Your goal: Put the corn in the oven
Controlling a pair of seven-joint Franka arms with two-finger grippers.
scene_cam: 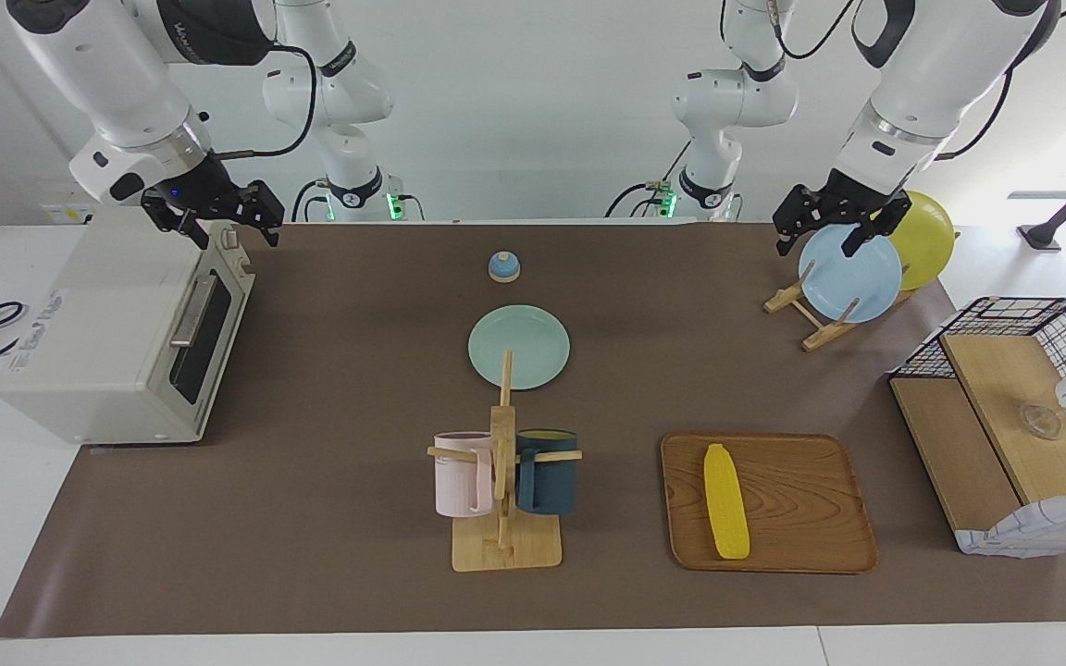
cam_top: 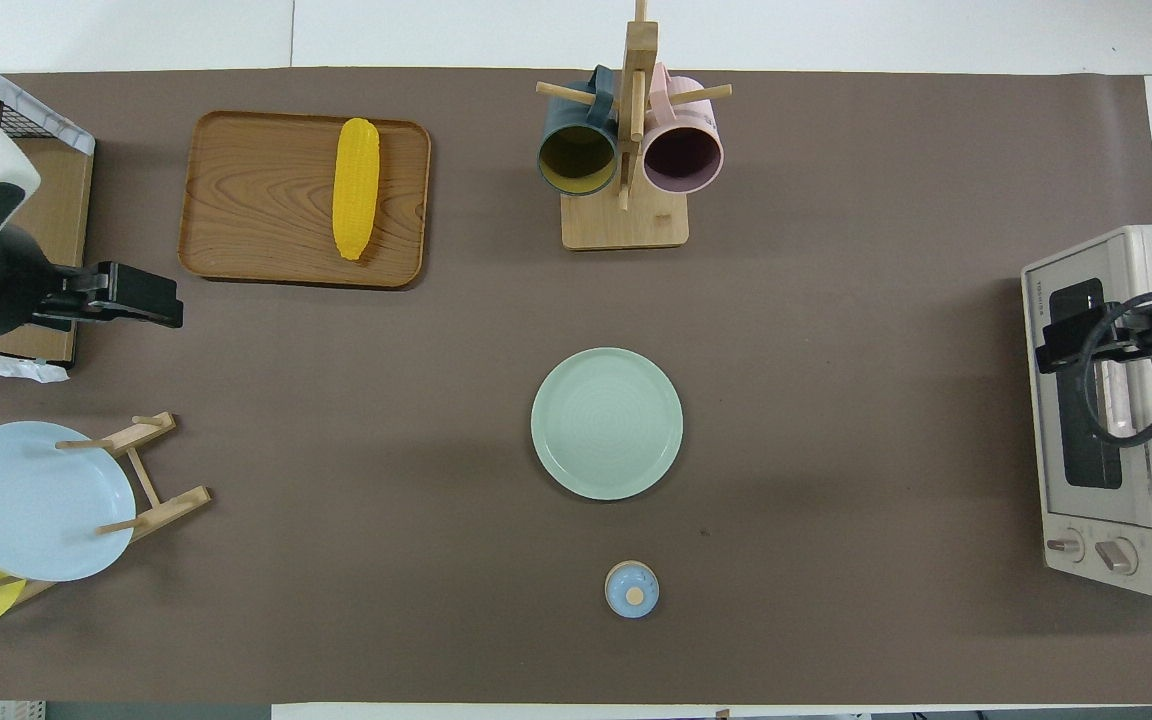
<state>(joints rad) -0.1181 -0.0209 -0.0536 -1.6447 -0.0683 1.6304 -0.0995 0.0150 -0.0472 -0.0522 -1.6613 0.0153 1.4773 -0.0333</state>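
Brown matting covers the table (scene_cam: 311, 518) under my two arms, with white wall above it. My right gripper (scene_cam: 223, 225) hangs in the air over the top edge of the oven (scene_cam: 117, 333), its fingers spread and holding nothing. The oven sits at my right arm's end of the table with its glass door shut, the bar handle (scene_cam: 191, 310) just below that gripper.

My left gripper (scene_cam: 820, 231) hovers over the matting between the wooden tray and the blue plate (scene_cam: 852, 277) standing in the wooden plate rack (scene_cam: 811, 319), fingers likewise spread and empty. A yellow plate (scene_cam: 926, 236) stands in the same rack, right beside the blue one.

The corn (scene_cam: 725, 499) lies flat on the wooden tray (scene_cam: 811, 504), well apart from both grippers, toward my left arm's end of the table and farther out from me than the plate rack. It is untouched, and it lies along the tray's shorter side.

Between my grippers, lower on the table, lie a green plate (scene_cam: 519, 344) and a small blue knob-topped lid (scene_cam: 503, 266). Farther out stands a mug tree (scene_cam: 503, 490) with a pink mug (scene_cam: 461, 474) and a dark blue mug (scene_cam: 548, 472). Out past my left gripper a wire basket (scene_cam: 1014, 324) with wooden boards sits at the table's end.
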